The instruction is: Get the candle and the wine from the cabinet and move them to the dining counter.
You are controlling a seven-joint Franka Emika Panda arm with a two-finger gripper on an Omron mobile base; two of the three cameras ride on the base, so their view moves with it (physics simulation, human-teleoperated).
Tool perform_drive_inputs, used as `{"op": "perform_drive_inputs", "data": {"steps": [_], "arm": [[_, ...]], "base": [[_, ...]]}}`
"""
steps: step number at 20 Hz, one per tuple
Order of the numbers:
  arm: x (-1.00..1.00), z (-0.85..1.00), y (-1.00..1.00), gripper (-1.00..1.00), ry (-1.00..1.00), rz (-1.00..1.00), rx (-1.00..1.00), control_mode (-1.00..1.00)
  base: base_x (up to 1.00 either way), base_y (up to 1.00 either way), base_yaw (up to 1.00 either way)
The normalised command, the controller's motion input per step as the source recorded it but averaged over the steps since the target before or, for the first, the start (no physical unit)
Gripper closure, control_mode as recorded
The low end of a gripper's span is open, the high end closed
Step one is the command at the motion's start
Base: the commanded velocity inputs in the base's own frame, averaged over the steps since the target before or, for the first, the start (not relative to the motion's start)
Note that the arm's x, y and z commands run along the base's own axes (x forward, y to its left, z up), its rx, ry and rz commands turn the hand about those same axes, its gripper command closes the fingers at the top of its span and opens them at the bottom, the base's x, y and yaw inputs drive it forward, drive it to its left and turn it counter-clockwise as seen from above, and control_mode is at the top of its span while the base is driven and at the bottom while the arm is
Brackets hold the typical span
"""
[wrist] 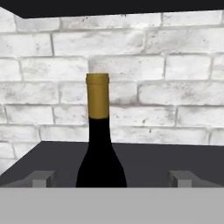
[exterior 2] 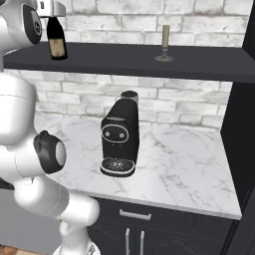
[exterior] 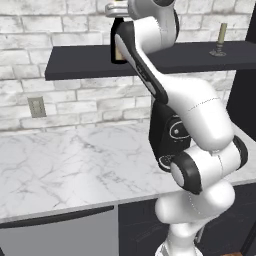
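**Open gripper lined up on the wine bottle on the dark shelf**

The wine (wrist: 100,140), a near-black bottle with a gold-foil neck and a tan label, stands upright on the cabinet (exterior 2: 129,60), a wide charcoal shelf fixed to a white brick wall (exterior 2: 199,99); in the hand view the bottle rises between the two grey fingertips (wrist: 43,178), which stand wide apart, one on each side of it, touching nothing; the gripper (wrist: 111,179) holds nothing. The candle (exterior 2: 165,44), a slim pale taper in a small dark holder, stands upright on the same shelf, well apart from the bottle, toward the robot's right. Below the shelf lies a white, grey-veined marble worktop (exterior: 75,165); a black coffee machine (exterior 2: 119,142) stands on it, roughly under the gap between bottle and candle; a grey wall socket (exterior: 36,106) sits on the brick above the worktop.
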Motion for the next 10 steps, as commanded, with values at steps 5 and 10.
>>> {"op": "perform_drive_inputs", "data": {"steps": [5,10], "arm": [[0.18,0.00,0.11,-1.00,0.00,0.00,0.00,-1.00],[0.14,0.00,0.00,-1.00,0.00,0.03,0.00,-1.00]], "base": [[0.00,0.00,0.00],[0.00,0.00,0.00]]}}
